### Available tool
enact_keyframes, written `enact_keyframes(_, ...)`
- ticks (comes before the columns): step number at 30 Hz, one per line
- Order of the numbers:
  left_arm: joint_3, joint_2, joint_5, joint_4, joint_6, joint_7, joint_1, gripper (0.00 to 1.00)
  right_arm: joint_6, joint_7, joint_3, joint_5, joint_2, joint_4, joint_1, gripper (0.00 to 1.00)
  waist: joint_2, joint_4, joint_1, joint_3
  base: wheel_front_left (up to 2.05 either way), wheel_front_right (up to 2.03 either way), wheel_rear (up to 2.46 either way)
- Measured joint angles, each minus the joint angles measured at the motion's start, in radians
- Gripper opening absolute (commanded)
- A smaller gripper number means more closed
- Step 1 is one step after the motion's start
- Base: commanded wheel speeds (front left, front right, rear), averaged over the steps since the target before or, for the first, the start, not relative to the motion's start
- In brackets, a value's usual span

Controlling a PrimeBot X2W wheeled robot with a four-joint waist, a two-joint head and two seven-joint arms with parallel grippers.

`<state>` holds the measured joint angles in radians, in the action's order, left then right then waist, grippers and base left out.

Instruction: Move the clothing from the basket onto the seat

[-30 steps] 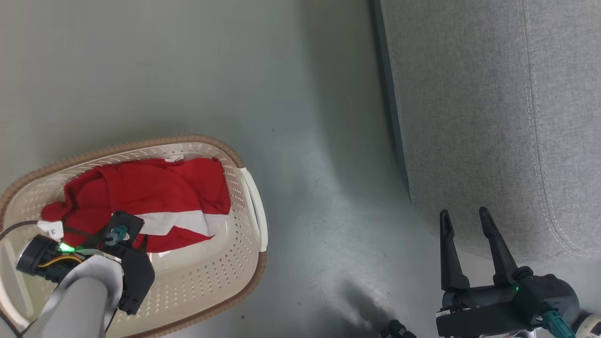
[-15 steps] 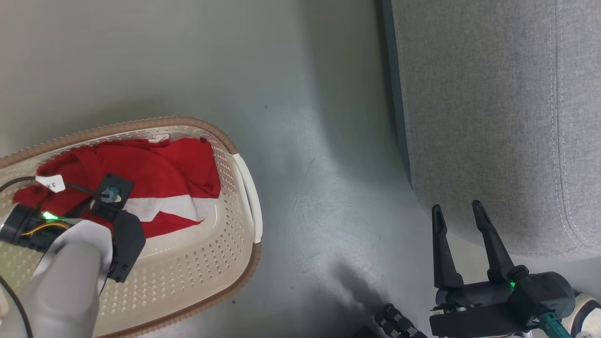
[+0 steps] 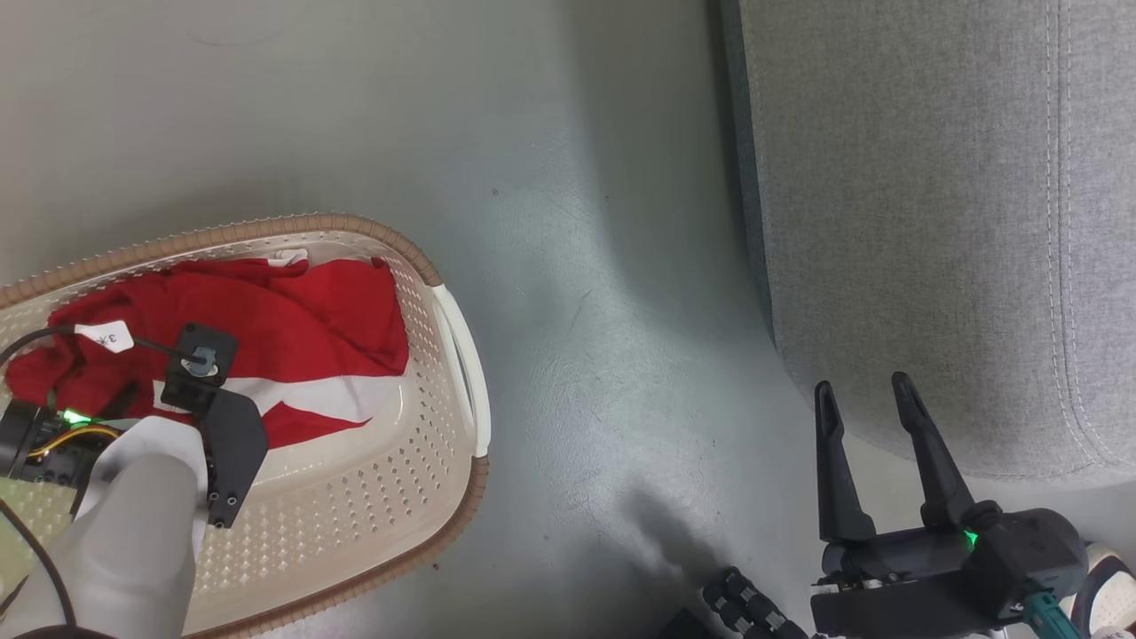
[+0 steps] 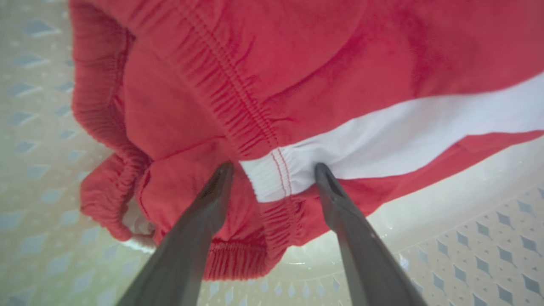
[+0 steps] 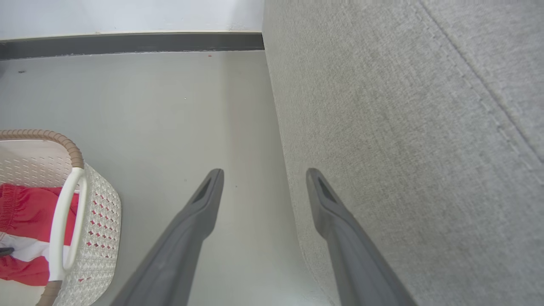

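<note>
The basket (image 3: 399, 461) at eight o'clock holds red clothing (image 3: 293, 311). The grey seat (image 3: 932, 222) lies at two o'clock. The right gripper (image 3: 863, 383), fingers apart, is at five.

A smooth grey-green floor (image 3: 577, 266) with a dull sheen and faint scuffs runs across the scene. The basket (image 3: 382, 461) stands on it at the near left. The seat (image 3: 932, 222) rests on it at the right and reaches far back. A wide strip of floor separates the two. A dark skirting strip (image 5: 127, 42) bounds the floor at its far edge.
</note>
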<state>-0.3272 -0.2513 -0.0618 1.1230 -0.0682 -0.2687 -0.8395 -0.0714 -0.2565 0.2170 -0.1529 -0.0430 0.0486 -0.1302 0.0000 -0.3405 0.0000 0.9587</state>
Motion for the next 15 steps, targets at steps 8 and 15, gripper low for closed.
enact_keyframes(8,0.002,0.011,0.000,0.027,-0.012,-0.002,-0.034,1.00,-0.004,0.000,-0.010,0.004,0.000,0.032,0.014,1.00,0.0000,0.006,0.0000,0.013,0.00,0.00,0.00)
enact_keyframes(15,0.014,0.016,0.005,0.053,-0.020,-0.002,-0.045,0.00,-0.005,0.000,-0.010,0.005,0.000,0.048,0.015,1.00,0.0000,0.010,0.0000,0.019,0.00,0.00,0.00)
